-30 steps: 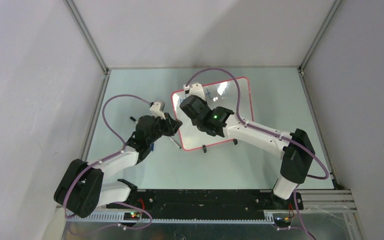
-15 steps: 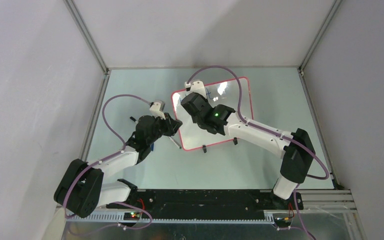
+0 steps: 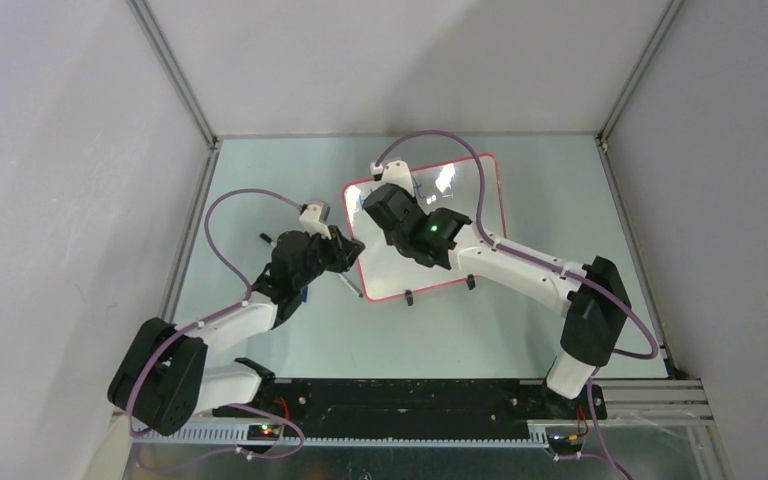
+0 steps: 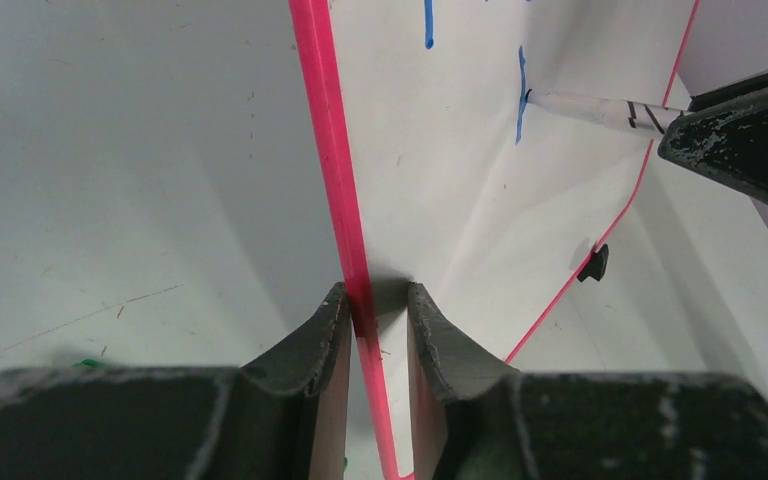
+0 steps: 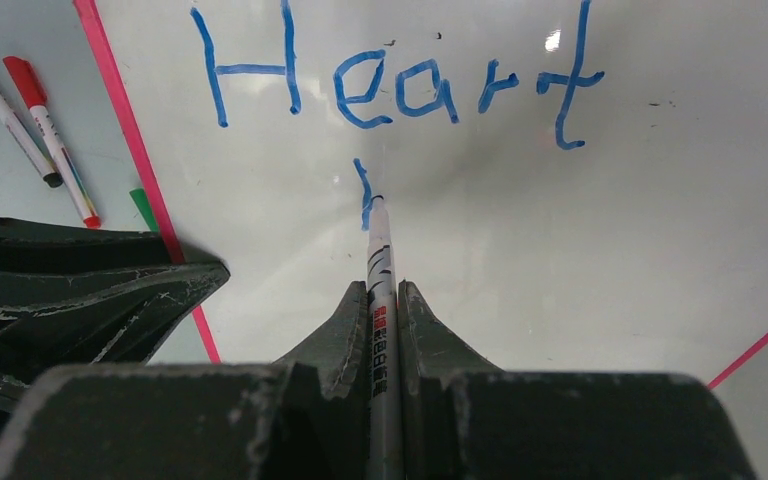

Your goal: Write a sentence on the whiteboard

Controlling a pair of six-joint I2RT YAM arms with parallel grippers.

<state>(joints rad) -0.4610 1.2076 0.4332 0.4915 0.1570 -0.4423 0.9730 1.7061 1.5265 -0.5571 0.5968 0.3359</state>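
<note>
The whiteboard (image 3: 390, 275) sits at the middle of the desk (image 3: 410, 340), towards the far side, propped on small black feet (image 4: 592, 265). It looks thin, light and stiff. Its face is glossy, so it probably gives little grip and would skid or rock under a sideways push. The red frame (image 4: 330, 150) is the sensible place to hold it, since it is a firm rim away from the writing area.

The left tool (image 4: 375, 300) has done this and is clamped on the frame along the board's left edge, one finger on each side. That hold probably has to take the push of each stroke, and a pinch on so narrow a rim could slip if the pen presses hard.

The right tool (image 5: 382, 295) is closed on a slim marker (image 5: 380, 250), gripped on the barrel with the front part sticking out. The tip touches the board at a short blue stroke just under the first line. The sentence (image 5: 400, 90) so far reads "Heart", so most of it appears unwritten. The marker's barrel looks smooth and light, so it could twist in the grip; light, even pressure seems best.

A few spare markers (image 5: 55, 140) lie on the desk just left of the frame.
</note>
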